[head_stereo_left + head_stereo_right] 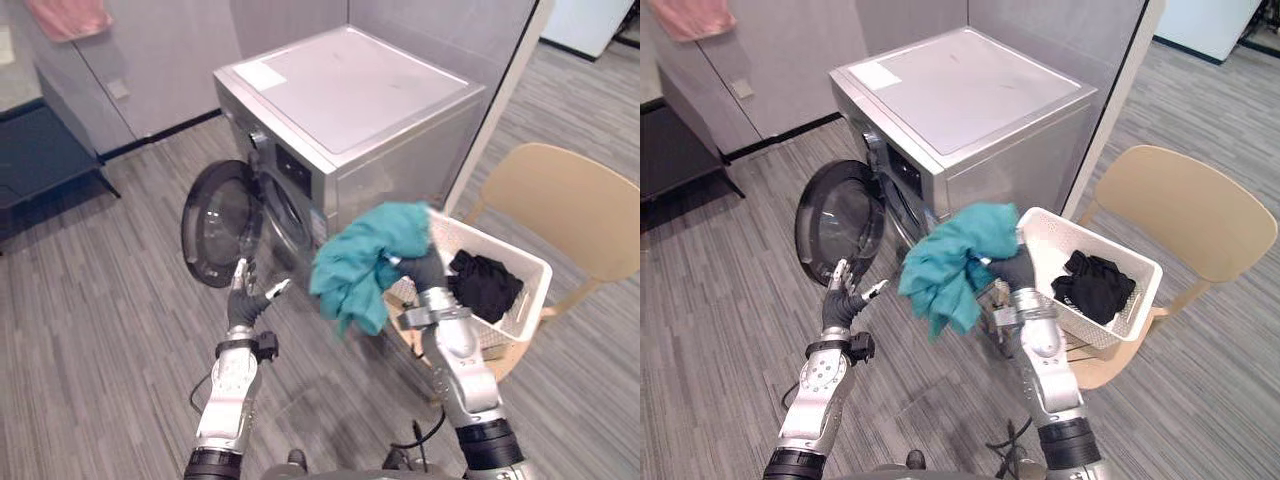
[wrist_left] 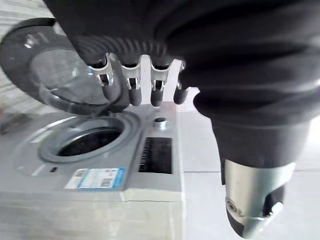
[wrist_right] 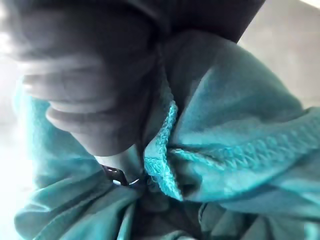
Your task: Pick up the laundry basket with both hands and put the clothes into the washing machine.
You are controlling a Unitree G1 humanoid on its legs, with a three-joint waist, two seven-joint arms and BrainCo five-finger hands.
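A silver washing machine (image 1: 350,110) stands ahead with its round door (image 1: 215,225) swung open to the left; its dark drum opening (image 2: 90,142) faces me. My right hand (image 1: 420,272) is shut on a teal garment (image 1: 365,262), which hangs bunched in the air between the basket and the machine's front. The white laundry basket (image 1: 530,270) rests on a tan chair (image 1: 575,215) at the right and holds a black garment (image 1: 485,282). My left hand (image 1: 247,298) hovers open below the door, holding nothing.
A white partition post (image 1: 495,110) rises between the machine and the chair. A dark low bench (image 1: 40,160) stands at the far left, with a pink cloth (image 1: 68,17) hanging above it. Grey plank floor lies in front of the machine.
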